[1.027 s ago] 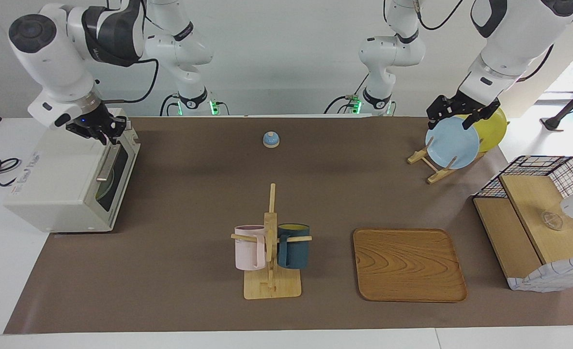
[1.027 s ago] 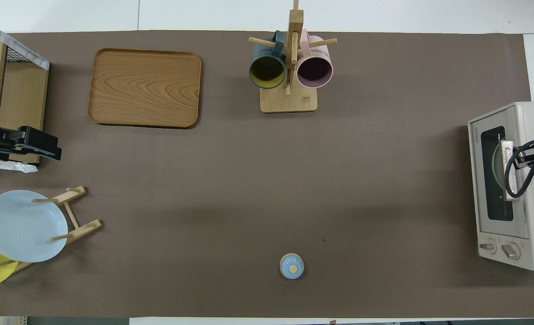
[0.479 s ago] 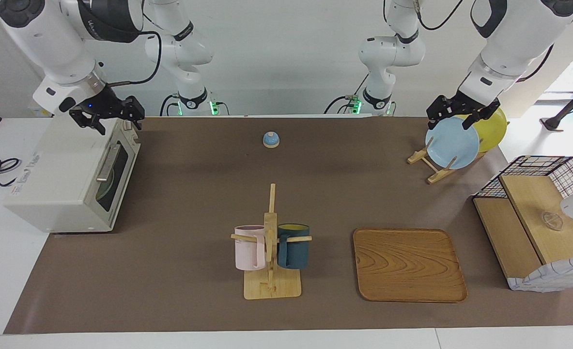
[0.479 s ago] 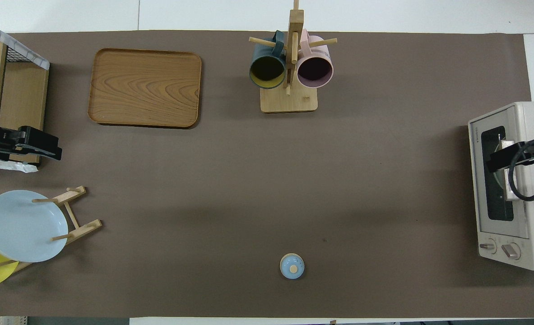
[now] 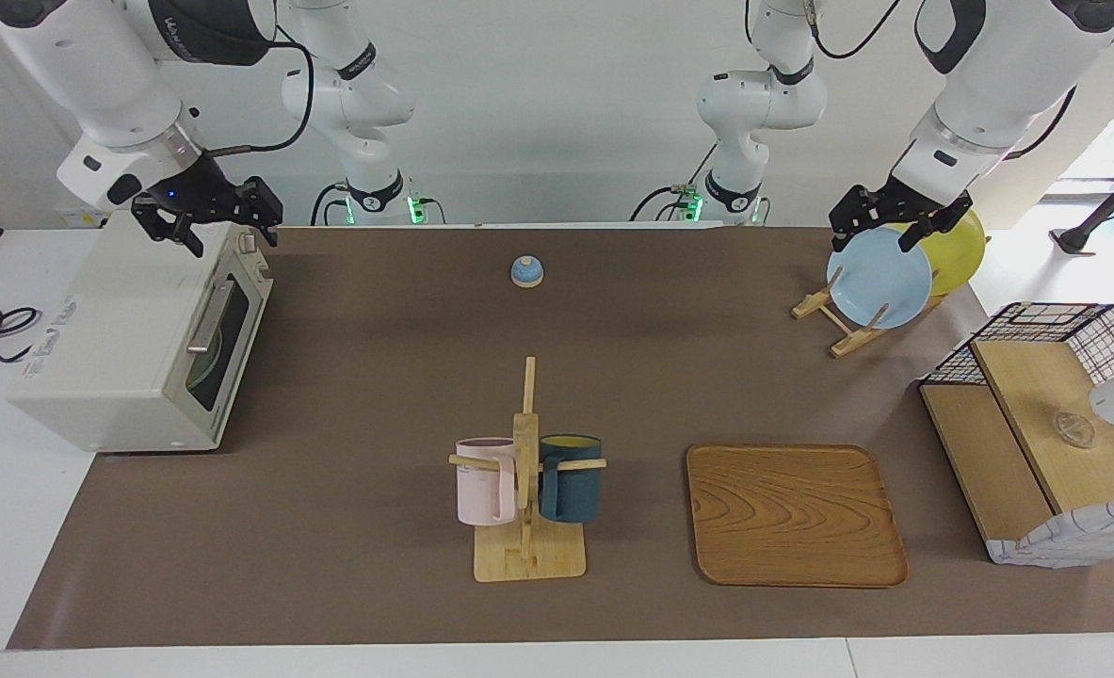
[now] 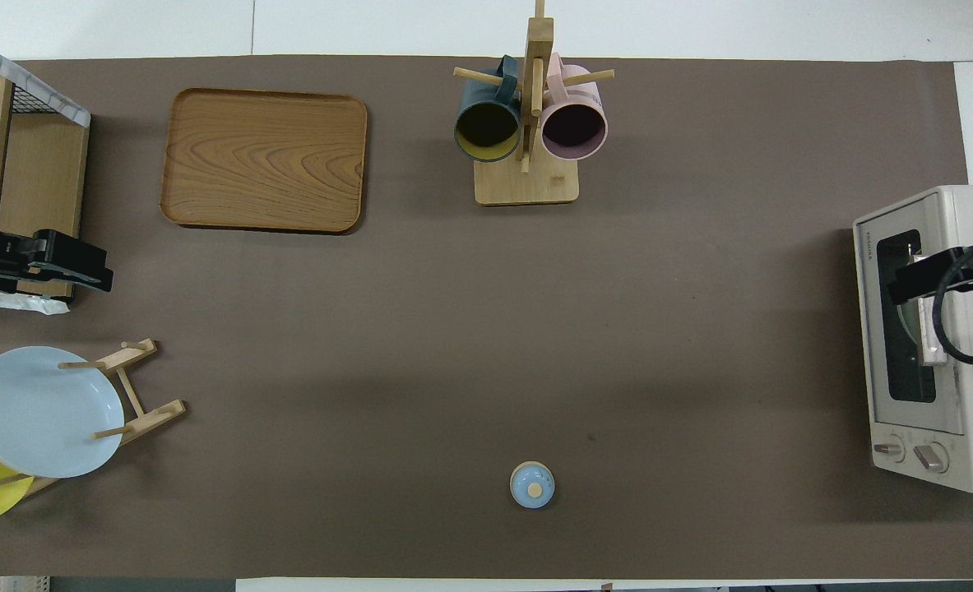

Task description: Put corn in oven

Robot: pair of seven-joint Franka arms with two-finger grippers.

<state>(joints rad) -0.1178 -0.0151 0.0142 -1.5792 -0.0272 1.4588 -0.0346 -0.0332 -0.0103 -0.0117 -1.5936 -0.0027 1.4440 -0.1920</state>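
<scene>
Your right claw [image 5: 206, 223] hangs empty, fingers apart, above the top front edge of the oven [image 5: 133, 339]. The oven sits at the right arm's end of the bench, at 3 o'clock in the overhead view, door shut. No corn shows anywhere; through the dark glass only something round is visible, so whether it lies inside you cannot tell. Your left claw [image 5: 896, 218] waits, fingers apart, over the bench between the shelf and the plate rack.

right pincer [image 6: 905, 284] over oven [image 6: 905, 460], door shut
</scene>
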